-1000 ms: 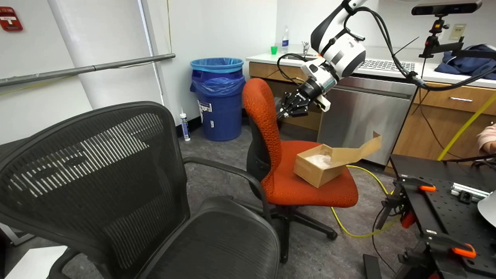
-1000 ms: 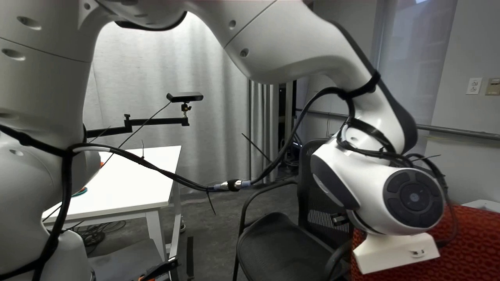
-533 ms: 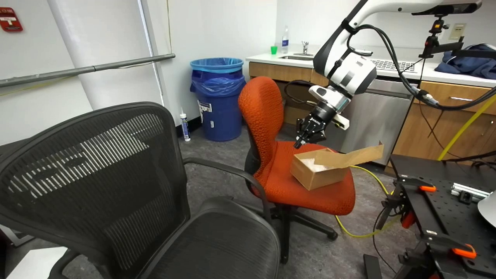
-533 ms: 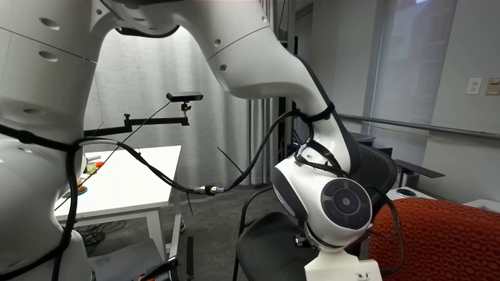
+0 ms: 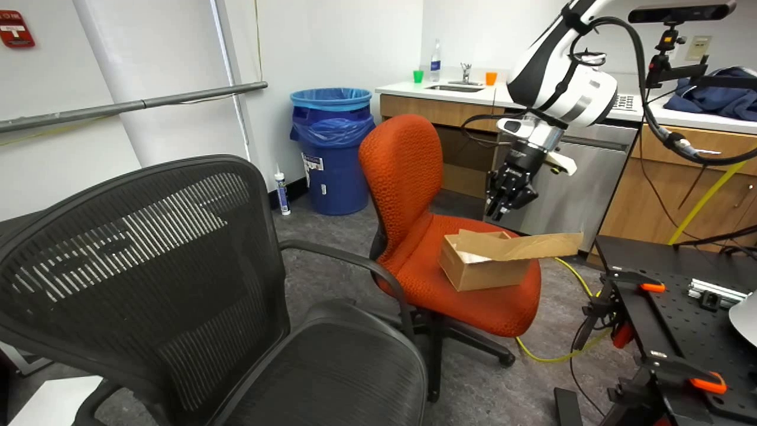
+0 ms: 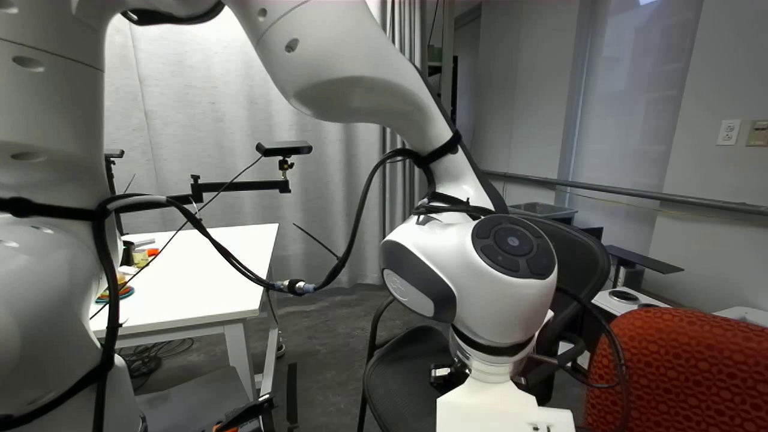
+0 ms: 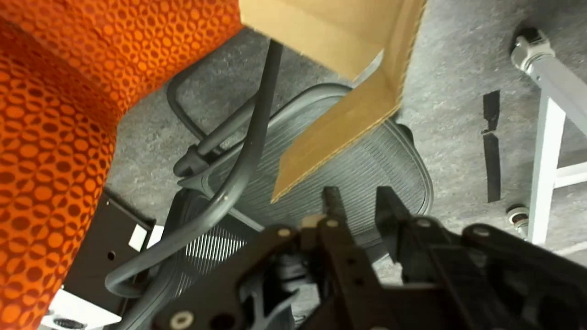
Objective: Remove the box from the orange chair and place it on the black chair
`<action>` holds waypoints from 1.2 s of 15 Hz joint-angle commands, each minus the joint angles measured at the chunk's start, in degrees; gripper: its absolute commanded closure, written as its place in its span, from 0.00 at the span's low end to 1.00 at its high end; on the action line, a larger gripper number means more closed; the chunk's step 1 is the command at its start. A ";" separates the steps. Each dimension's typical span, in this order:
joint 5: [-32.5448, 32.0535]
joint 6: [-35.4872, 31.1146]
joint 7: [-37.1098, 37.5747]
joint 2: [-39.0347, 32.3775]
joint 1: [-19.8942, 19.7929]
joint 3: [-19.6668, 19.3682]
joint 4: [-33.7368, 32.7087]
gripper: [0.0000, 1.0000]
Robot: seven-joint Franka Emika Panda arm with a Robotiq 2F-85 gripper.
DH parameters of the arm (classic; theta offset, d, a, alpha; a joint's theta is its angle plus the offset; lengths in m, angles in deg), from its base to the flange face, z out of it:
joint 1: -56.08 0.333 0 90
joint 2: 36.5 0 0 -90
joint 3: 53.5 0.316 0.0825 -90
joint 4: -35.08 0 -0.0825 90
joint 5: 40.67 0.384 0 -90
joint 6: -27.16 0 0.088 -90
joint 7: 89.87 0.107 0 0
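The tan cardboard box point(image 5: 488, 275) stands open on the seat of the orange chair point(image 5: 405, 165), one long flap sticking out sideways, pale filling inside. In the wrist view only cardboard flaps point(image 7: 321, 142) show; the orange fabric point(image 7: 59, 160) is at left. The black chair point(image 5: 337, 378) stands beside the orange one; its seat point(image 7: 367, 165) shows below the flap in the wrist view, and it also appears in an exterior view point(image 6: 408, 378). My gripper point(image 5: 495, 214) hangs above the box's far side, apart from it. Its fingers point(image 7: 357, 189) are parted with nothing between them.
The black chair's armrest point(image 5: 349, 257) reaches toward the orange chair. A black worktable with clamps point(image 5: 680, 319) stands at right. A blue bin point(image 5: 334, 165) and a counter with a sink point(image 5: 455, 89) are behind. A white table point(image 6: 204, 270) stands near the arm base.
My gripper has moved from beside the orange backrest to the right, over the seat's far side. The orange chair and the box on it have turned slightly.
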 commanded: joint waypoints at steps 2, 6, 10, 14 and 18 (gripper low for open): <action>-20.82 -0.22 19.83 10.30 4.36 -9.40 8.92 0.34; -39.55 3.46 34.24 13.23 -2.12 -9.70 10.21 0.06; -52.53 9.52 41.32 15.49 -7.02 -11.26 10.99 0.00; -53.85 15.86 39.48 15.66 -9.60 -12.61 12.00 0.00; -51.07 17.70 35.30 12.49 -10.40 -13.32 11.70 0.00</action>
